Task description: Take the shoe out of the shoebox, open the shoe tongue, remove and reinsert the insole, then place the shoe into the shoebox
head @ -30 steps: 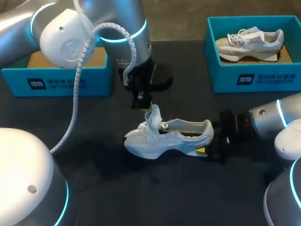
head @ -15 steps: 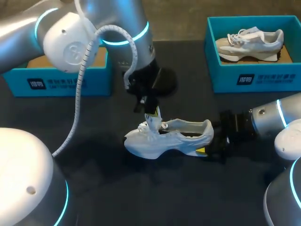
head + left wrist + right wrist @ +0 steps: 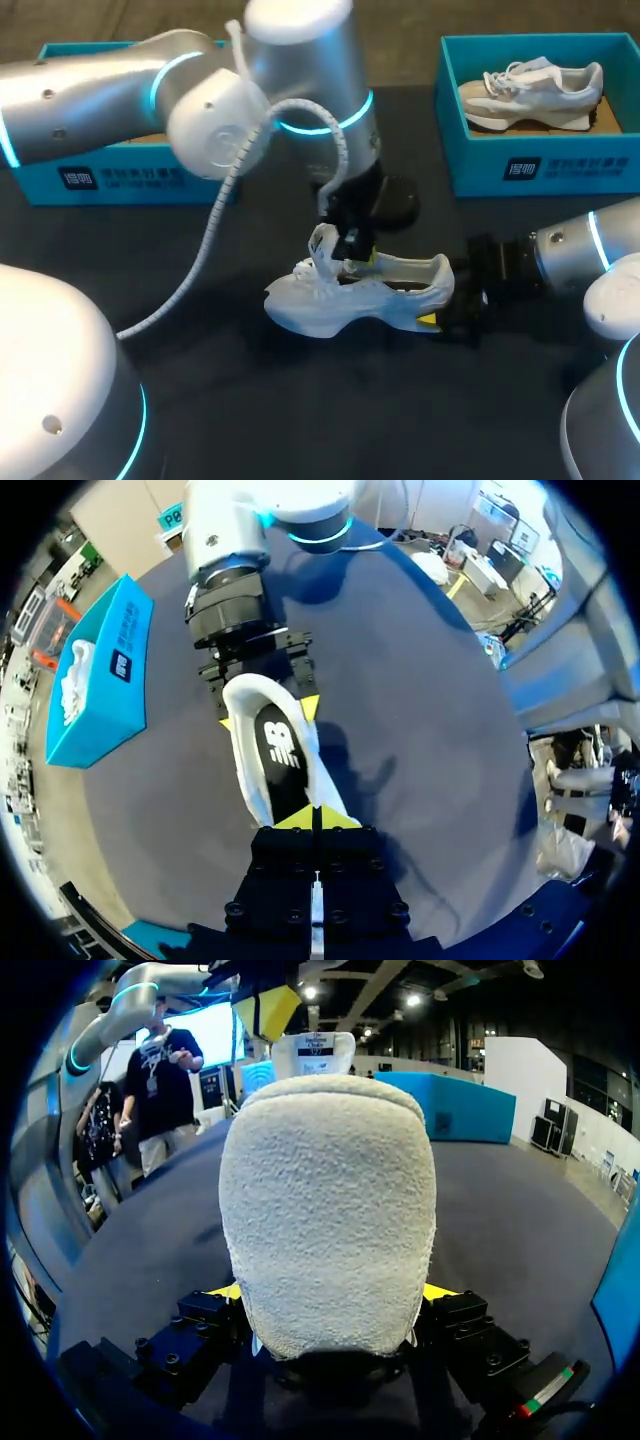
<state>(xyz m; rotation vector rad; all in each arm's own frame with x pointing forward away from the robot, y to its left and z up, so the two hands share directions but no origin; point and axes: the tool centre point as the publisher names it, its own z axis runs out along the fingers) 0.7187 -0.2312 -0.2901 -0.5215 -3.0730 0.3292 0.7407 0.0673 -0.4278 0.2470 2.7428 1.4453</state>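
A white shoe (image 3: 340, 300) stands on the black table, toe to the left, its tongue and laces (image 3: 323, 245) pulled upright. My right gripper (image 3: 440, 318) holds the heel (image 3: 330, 1210), one yellow tip on each side of it. From above, my left gripper (image 3: 355, 262) points down into the shoe's opening just behind the tongue. In the left wrist view its tips (image 3: 315, 818) are shut together over the black insole (image 3: 280, 750); whether they pinch anything is hidden. My right gripper (image 3: 268, 715) shows beyond, at the heel.
An open blue shoebox (image 3: 130, 175) sits at the back left, partly behind my left arm. A second blue box (image 3: 540, 165) at the back right holds another pale shoe (image 3: 530, 88). Bare black table lies in front of the shoe.
My left arm has swung right; its shut gripper moved from the raised tongue to above the shoe's opening. The tongue stays up. The right arm and shoe have not moved.
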